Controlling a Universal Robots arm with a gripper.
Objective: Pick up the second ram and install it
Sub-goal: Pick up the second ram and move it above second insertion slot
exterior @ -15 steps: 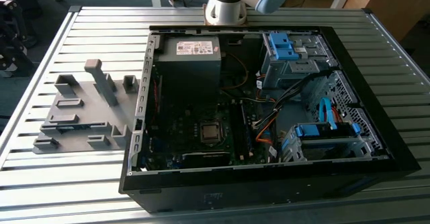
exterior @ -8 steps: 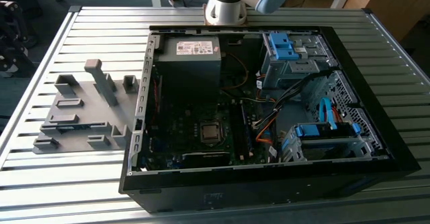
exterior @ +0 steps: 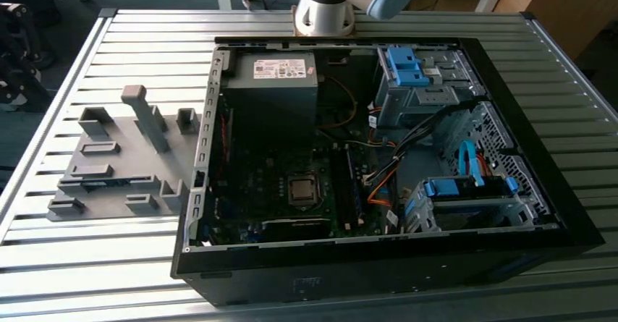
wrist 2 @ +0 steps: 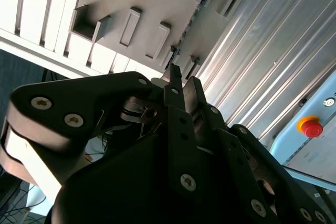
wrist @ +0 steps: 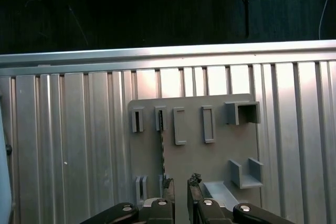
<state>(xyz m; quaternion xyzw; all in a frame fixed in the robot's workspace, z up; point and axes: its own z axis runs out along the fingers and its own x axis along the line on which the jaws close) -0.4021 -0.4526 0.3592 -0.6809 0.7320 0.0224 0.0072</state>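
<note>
Gripper (wrist: 181, 186): fingers slightly apart, empty, near ram (wrist: 161, 153) standing edgewise in grey fixture plate (exterior: 130, 174), the exterior view's left.

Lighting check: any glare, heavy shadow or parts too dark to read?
Exterior view: glare streaks the table slats; the computer case interior is shadowed. Second wrist view: the gripper is a dark mass against bright slats. First wrist view: the fixture plate is evenly lit, the ram a thin dark strip.
</note>
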